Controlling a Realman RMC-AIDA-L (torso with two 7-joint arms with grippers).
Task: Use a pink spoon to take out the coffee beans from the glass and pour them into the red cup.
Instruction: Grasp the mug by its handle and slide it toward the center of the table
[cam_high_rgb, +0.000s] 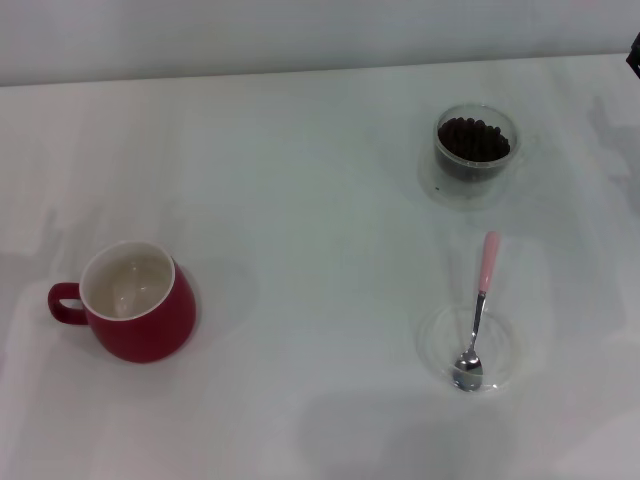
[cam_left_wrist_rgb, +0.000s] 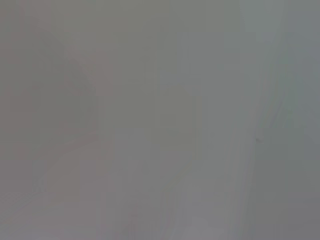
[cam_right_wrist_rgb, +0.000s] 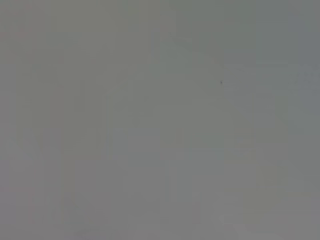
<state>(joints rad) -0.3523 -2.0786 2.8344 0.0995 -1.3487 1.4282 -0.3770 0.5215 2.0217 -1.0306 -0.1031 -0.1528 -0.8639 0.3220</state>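
Observation:
In the head view the red cup (cam_high_rgb: 135, 305) stands at the near left of the white table, its handle pointing left and its white inside empty. The glass (cam_high_rgb: 475, 148) stands at the far right with the coffee beans (cam_high_rgb: 473, 138) inside it. The pink spoon (cam_high_rgb: 479, 310) lies nearer than the glass, its metal bowl resting in a flat clear dish (cam_high_rgb: 470, 347) and its pink handle pointing away toward the glass. Neither gripper shows. A small dark part of the right arm (cam_high_rgb: 634, 55) sits at the far right edge. Both wrist views show only plain grey surface.
The white table (cam_high_rgb: 300, 200) reaches back to a pale wall (cam_high_rgb: 300, 30). Open table surface lies between the red cup and the spoon.

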